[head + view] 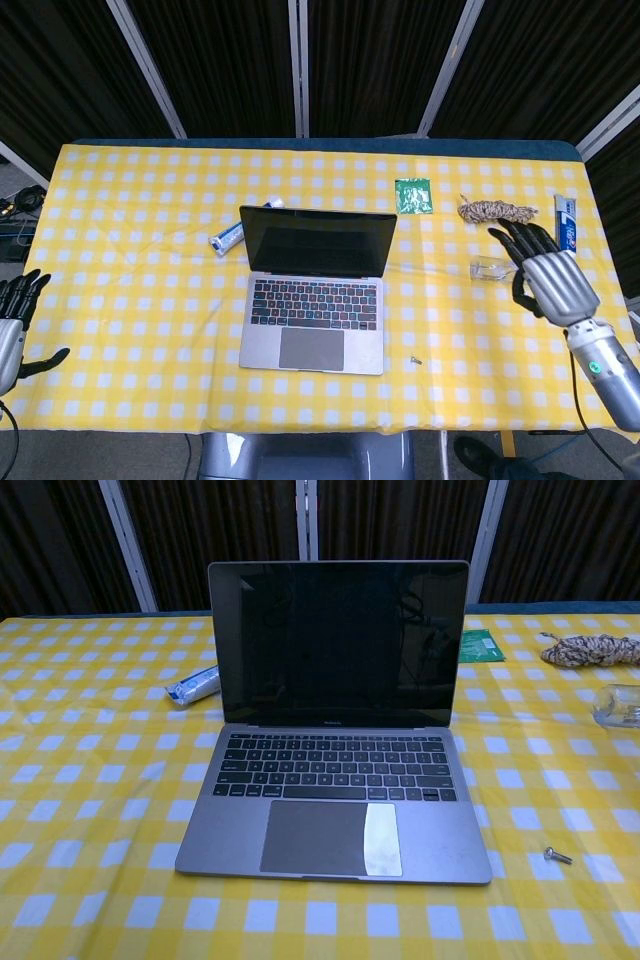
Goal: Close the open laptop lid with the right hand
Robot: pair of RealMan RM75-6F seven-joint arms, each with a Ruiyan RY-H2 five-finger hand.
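Observation:
The grey laptop (314, 290) (335, 740) stands open in the middle of the yellow checked table, its dark screen upright and facing me. My right hand (545, 270) hovers above the table's right side, well to the right of the laptop, fingers half curled and holding nothing. It covers part of a clear plastic bottle (487, 267). My left hand (14, 325) hangs open off the table's left edge. Neither hand shows in the chest view.
Behind the laptop's left corner lies a small blue-and-white tube (229, 237) (193, 688). A green packet (412, 195) (480, 645), a rope bundle (494, 210) (585, 649) and a toothpaste tube (566, 213) lie at the back right. A small screw (414, 360) (557, 855) sits right of the laptop's front.

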